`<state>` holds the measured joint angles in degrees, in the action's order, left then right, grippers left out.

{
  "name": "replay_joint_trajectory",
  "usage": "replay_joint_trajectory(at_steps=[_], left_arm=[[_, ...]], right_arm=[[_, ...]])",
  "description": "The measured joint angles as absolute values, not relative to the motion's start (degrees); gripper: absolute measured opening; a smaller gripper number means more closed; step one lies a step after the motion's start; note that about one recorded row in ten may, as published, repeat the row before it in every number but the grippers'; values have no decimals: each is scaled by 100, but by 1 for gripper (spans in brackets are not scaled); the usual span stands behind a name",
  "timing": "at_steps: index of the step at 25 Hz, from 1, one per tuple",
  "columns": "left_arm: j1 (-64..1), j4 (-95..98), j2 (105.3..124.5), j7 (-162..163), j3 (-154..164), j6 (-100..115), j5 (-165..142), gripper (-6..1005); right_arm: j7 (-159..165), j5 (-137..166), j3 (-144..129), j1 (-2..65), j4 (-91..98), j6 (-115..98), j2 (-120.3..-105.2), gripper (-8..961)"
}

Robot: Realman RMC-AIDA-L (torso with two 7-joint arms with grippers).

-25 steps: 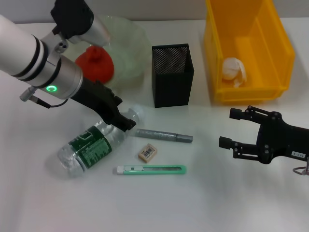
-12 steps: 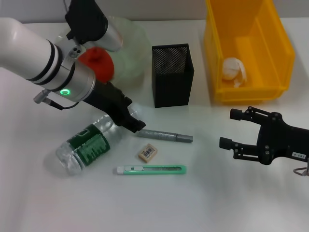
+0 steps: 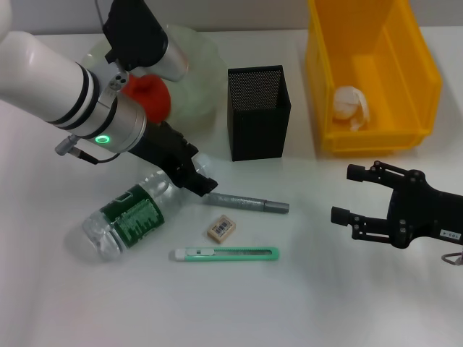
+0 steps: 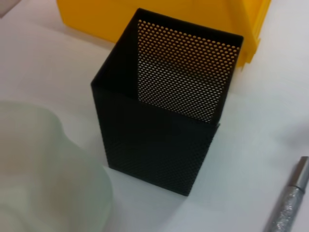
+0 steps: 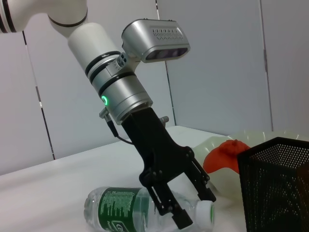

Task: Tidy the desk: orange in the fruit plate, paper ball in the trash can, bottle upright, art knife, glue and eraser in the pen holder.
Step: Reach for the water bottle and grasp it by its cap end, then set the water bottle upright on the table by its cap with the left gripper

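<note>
The clear bottle (image 3: 130, 217) with a green label lies on its side on the white desk. My left gripper (image 3: 194, 177) is open, its fingers straddling the bottle's neck near the cap; the right wrist view shows that gripper (image 5: 193, 208) over the bottle (image 5: 120, 208). The orange (image 3: 148, 94) sits in the pale fruit plate (image 3: 195, 72). The paper ball (image 3: 351, 107) lies in the yellow trash can (image 3: 427, 79). The grey glue stick (image 3: 246, 203), eraser (image 3: 221, 228) and green art knife (image 3: 226, 254) lie before the black mesh pen holder (image 3: 259, 116). My right gripper (image 3: 356, 194) hovers open at the right.
The left wrist view looks onto the pen holder (image 4: 164, 125), with the plate's rim (image 4: 43, 169), the yellow bin (image 4: 159, 14) and the glue stick's tip (image 4: 287, 203) around it. Bare desk lies along the near edge.
My left arm has slid right along the bottle, bringing its fingers to the neck. The bottle shifted slightly. The right gripper has barely moved.
</note>
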<state>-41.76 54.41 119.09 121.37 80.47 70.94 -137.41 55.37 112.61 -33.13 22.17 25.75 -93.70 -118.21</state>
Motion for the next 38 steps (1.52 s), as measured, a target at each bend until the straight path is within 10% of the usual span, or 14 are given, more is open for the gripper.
replay_joint_trajectory(at_steps=[38], left_arm=[[-4156,5477,11882,12089,8052,7101,-13638,442]], right_arm=[[5528,11257,-3295,2206,2575,-9336,-11812,823]])
